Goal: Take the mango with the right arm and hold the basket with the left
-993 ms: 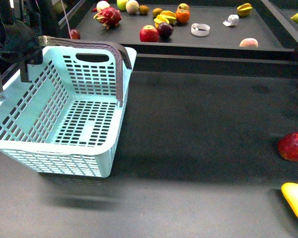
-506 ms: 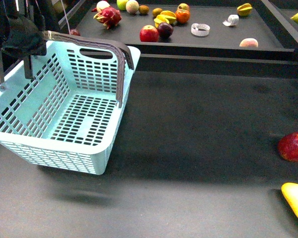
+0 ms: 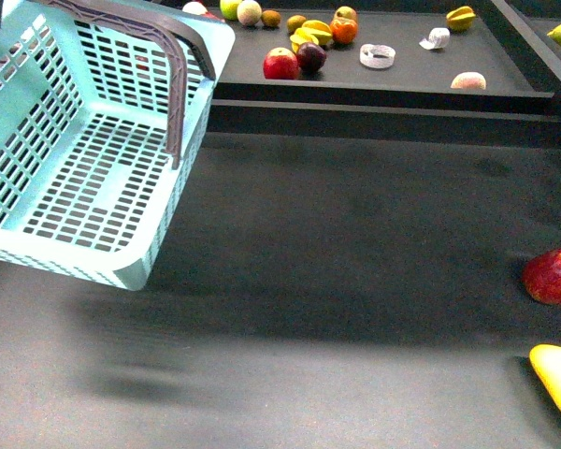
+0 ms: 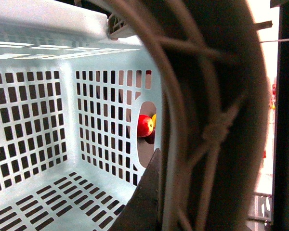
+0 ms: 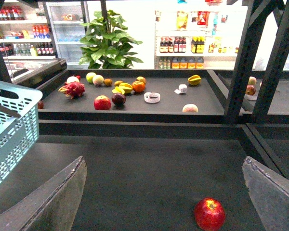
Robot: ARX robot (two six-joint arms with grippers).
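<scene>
The light blue basket [image 3: 84,140] hangs tilted above the table at the front view's upper left. Its grey-brown handle [image 4: 207,120] fills the left wrist view, and my left gripper [image 4: 183,202] is shut on it. That gripper lies outside the front view. The yellow mango [image 3: 558,379] rests on the dark table at the near right edge, partly cut off. My right gripper [image 5: 164,163] is open over the table with nothing between its fingers. The mango does not show in the right wrist view.
A red apple [image 3: 553,276] lies just beyond the mango and sits low between the right gripper's fingers [image 5: 209,214]. A raised shelf [image 3: 402,79] at the back holds several fruits and a tape roll [image 3: 377,56]. A dark post [image 5: 243,62] stands at the right.
The basket has risen off the table and swung left and up. The left arm has gone out of the front view. Apple and mango have not moved.
</scene>
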